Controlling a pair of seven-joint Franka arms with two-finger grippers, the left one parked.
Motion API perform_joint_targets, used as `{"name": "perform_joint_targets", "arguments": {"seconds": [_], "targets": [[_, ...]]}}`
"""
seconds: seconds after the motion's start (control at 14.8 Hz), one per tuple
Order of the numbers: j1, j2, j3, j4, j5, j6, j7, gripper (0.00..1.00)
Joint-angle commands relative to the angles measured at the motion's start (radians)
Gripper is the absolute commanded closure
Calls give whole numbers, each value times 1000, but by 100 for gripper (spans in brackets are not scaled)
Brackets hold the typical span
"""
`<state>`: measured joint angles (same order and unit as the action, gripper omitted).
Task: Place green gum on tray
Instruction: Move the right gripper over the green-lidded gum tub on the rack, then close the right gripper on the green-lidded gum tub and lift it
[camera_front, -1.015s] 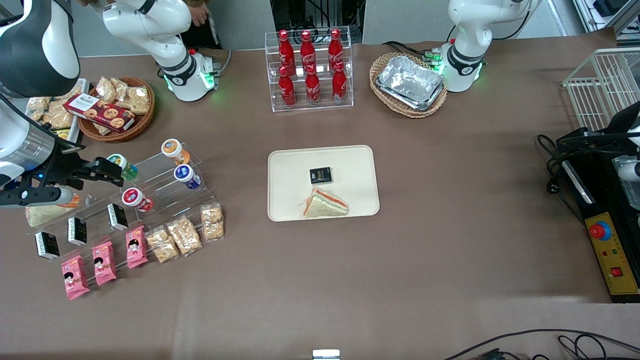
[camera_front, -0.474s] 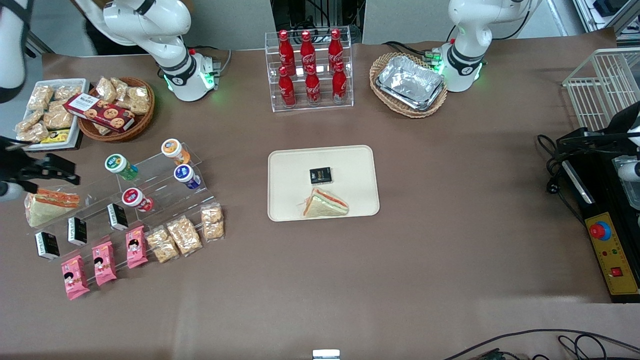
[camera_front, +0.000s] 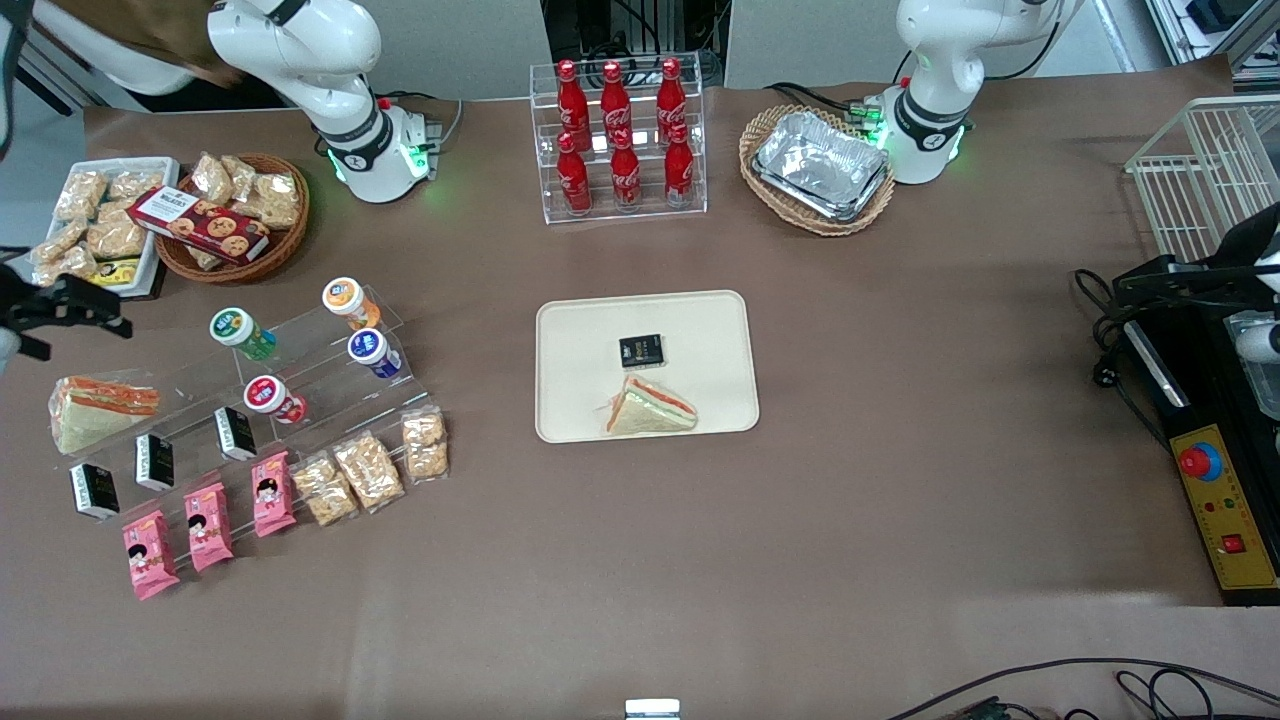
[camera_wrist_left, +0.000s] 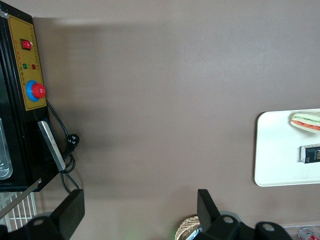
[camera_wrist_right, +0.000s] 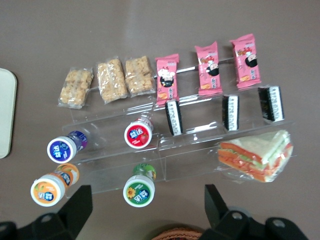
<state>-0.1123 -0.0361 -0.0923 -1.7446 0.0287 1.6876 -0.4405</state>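
The green gum (camera_front: 240, 333) rests tilted on the top step of a clear acrylic rack (camera_front: 300, 380), its white lid and green label facing up. In the right wrist view the green gum (camera_wrist_right: 139, 189) sits between my gripper's spread fingers (camera_wrist_right: 76, 206), lower than them and untouched. My gripper (camera_front: 95, 310) hangs open and empty at the working arm's end of the table, apart from the rack. The cream tray (camera_front: 700, 330) lies mid-table; an edge of the tray (camera_wrist_right: 5, 115) shows in the right wrist view.
Orange (camera_front: 348, 300), blue (camera_front: 372, 350) and red (camera_front: 270, 397) canisters share the rack with black packets and pink snack bars. A sandwich (camera_front: 648, 408) and a black packet (camera_front: 641, 349) lie on the tray. A wicker snack basket (camera_front: 235, 215) stands near the rack.
My gripper has drawn back from the green gum toward the working arm's end of the table. The gum has stayed on the rack.
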Motion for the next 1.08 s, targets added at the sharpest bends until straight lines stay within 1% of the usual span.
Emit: {"name": "perform_joint_targets", "arguments": {"seconds": [0.0, 0.07, 0.34, 0.54, 0.68, 0.81, 1.02], "targets": [[-4, -240, 6, -396, 5, 225, -15, 0], [-4, -261, 6, -447, 5, 259, -15, 0], [-6, -265, 6, -516, 7, 309, -15, 0], [-7, -252, 2, -616, 7, 444, -15, 0], [-7, -216, -24, -682, 7, 550, -17, 0], [-7, -208, -30, -736, 7, 615, -17, 0], [-4, -206, -30, -783, 7, 668, -15, 0]]}}
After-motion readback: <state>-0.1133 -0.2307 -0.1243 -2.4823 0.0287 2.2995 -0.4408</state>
